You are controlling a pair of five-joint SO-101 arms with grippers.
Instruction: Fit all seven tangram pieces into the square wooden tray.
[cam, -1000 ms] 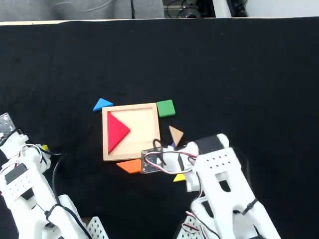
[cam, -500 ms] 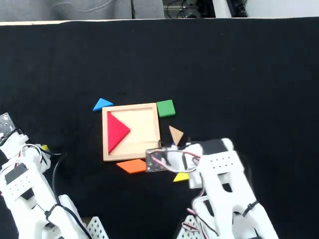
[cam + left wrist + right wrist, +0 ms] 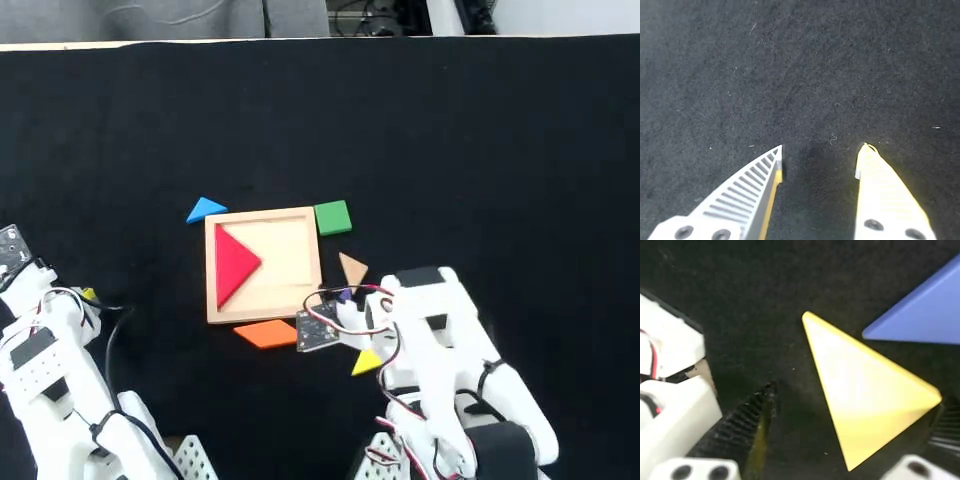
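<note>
Two pincers gape: my left gripper (image 3: 822, 147) idles over bare cloth (image 3: 790, 60); my right gripper (image 3: 855, 405) has drifted back from the near rim of the tray (image 3: 263, 315) and now straddles the yellow triangle (image 3: 865, 390), unpinched. Pickup comes next, I judge. Beyond, the tray holds only the red triangle (image 3: 235, 262); the rest of its floor lies free.

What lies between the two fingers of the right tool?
The yellow triangle lies there, flat on the black cloth, inside the open right tool. The right wrist view shows this.
</note>
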